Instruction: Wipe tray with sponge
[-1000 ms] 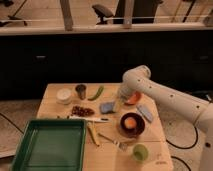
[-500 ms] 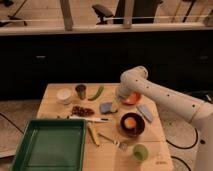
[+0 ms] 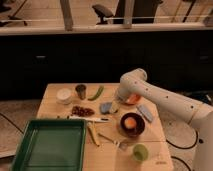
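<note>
You're reaching: released claw point(image 3: 116, 103) hangs at 3 o'clock of the sponge point(image 3: 105, 107); next close on it, tray point(image 3: 47, 148) waits at 7 o'clock.

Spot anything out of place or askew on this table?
The large green rectangular tray appears to jut past the wooden table's front-left edge. Nothing looks spilled or tipped. The small blue sponge lies mid-table, outside the tray; the gripper sits low just right of it.
</note>
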Available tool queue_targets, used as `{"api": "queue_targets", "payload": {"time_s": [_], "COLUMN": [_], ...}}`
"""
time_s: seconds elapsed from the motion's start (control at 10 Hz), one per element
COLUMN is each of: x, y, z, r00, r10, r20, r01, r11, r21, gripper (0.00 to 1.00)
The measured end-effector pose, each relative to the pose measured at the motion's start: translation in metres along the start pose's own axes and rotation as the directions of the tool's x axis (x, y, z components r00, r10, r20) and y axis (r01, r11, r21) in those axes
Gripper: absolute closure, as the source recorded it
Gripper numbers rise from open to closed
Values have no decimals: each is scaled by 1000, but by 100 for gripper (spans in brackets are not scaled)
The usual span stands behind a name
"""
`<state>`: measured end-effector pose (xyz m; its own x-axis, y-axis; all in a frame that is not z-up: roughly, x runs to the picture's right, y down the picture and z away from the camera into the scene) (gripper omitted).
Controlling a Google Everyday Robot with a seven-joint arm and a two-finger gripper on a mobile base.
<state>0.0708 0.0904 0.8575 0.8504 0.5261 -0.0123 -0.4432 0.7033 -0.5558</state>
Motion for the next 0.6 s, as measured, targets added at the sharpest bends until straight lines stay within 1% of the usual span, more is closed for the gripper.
{"api": "queue_targets", "payload": {"time_s": [0.5, 0.6], "x": [0, 0], "y": [4, 5], "z": [13, 17], "r00": [1000, 1000], "r10": [26, 28], "r20": [-4, -10], "r01": [-26, -28], "r11": [1000, 999], "r21": [-13, -16], "gripper": [20, 20]}}
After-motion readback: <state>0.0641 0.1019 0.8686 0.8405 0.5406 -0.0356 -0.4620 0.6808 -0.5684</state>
